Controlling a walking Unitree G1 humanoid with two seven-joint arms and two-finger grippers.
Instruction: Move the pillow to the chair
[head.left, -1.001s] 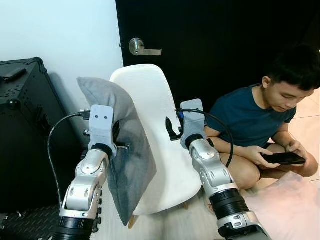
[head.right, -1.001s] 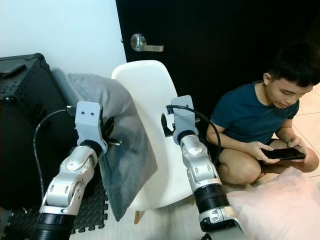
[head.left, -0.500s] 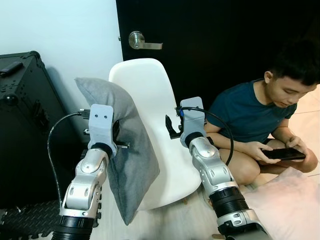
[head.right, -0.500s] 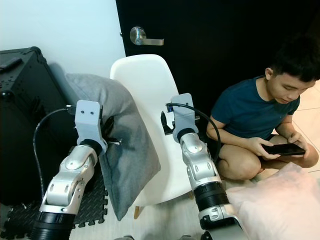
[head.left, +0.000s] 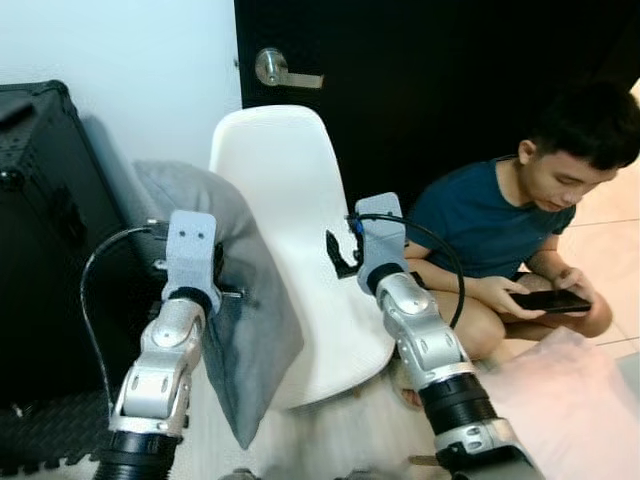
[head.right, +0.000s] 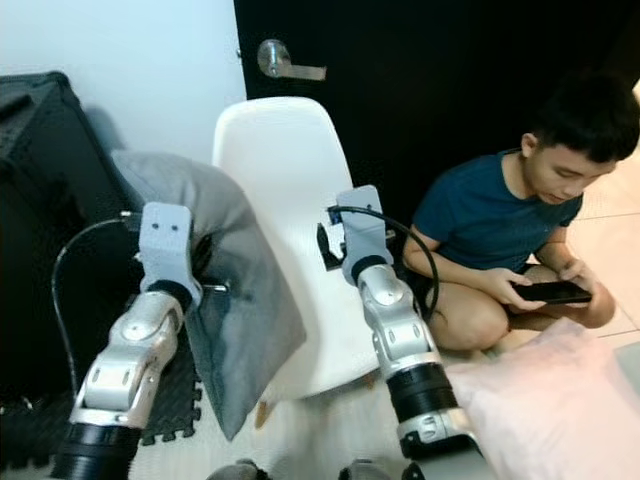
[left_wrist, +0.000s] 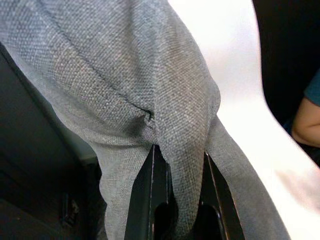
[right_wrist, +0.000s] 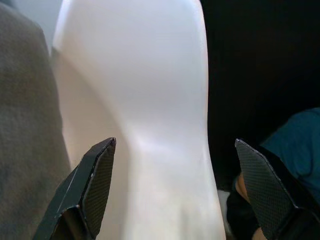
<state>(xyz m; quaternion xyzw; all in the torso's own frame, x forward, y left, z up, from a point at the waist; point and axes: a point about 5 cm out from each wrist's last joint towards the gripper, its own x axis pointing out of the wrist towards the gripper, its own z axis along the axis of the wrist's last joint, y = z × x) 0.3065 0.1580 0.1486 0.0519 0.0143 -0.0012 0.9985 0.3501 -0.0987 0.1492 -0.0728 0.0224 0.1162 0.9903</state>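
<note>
A grey fabric pillow (head.left: 245, 310) hangs upright at the left side of a white moulded chair (head.left: 300, 230), overlapping its left edge. My left gripper (left_wrist: 177, 165) is shut on a pinched fold of the pillow (left_wrist: 150, 75); its black fingers (left_wrist: 152, 200) clamp the cloth from both sides. My right gripper (right_wrist: 175, 170) is open, held over the chair seat (right_wrist: 150, 125) with nothing between its fingers (right_wrist: 95, 180). In the head view the right gripper (head.left: 340, 255) sits just off the seat's right side.
A person (head.left: 510, 230) sits on the floor right of the chair, holding a phone (head.left: 540, 300). A black case (head.left: 40, 220) stands at left against the white wall. A dark door with a lever handle (head.left: 272, 70) is behind the chair. A pale pink cushion (head.left: 570, 410) lies bottom right.
The camera has shifted, sliding the scene up and left in the picture. The pillow stays clamped in my left gripper beside the chair; the right gripper stays open over the seat.
</note>
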